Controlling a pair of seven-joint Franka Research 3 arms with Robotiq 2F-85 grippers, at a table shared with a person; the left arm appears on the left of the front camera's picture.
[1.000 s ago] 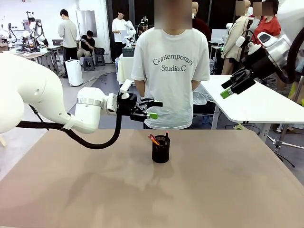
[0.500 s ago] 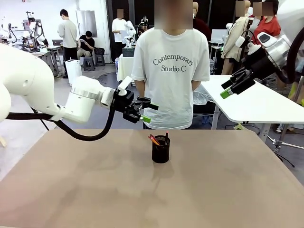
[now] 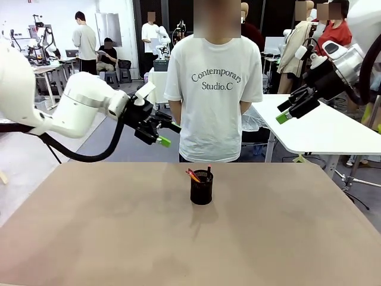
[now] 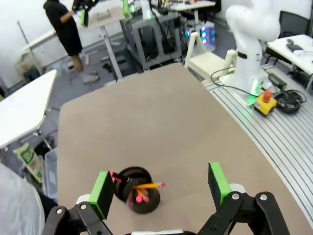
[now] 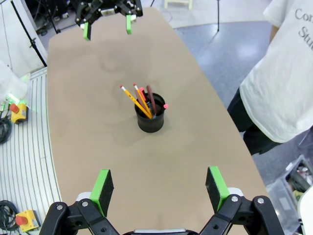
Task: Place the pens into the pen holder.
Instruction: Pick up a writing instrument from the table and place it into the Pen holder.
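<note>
Left gripper hangs in the air above the far left part of the bench, jaws spread wide, nothing between them, pointing right and slightly down. In its own wrist view the green fingertips sit well apart with bare bench top between them, and the pen holder shows just past the left one.

Middle: the pen holder, a black mesh cup, stands upright on the bench toward the far edge, right in front of the person in a white T-shirt. The pens are all inside it, tips sticking out above the rim and leaning; from the right wrist view the pens read as a yellow-orange one, a dark red-brown one and red/pink ones, fanned toward one side of the cup.

Right gripper is raised high at the right, well apart from the pen holder, jaws wide, empty. A white table stands behind it.
</note>
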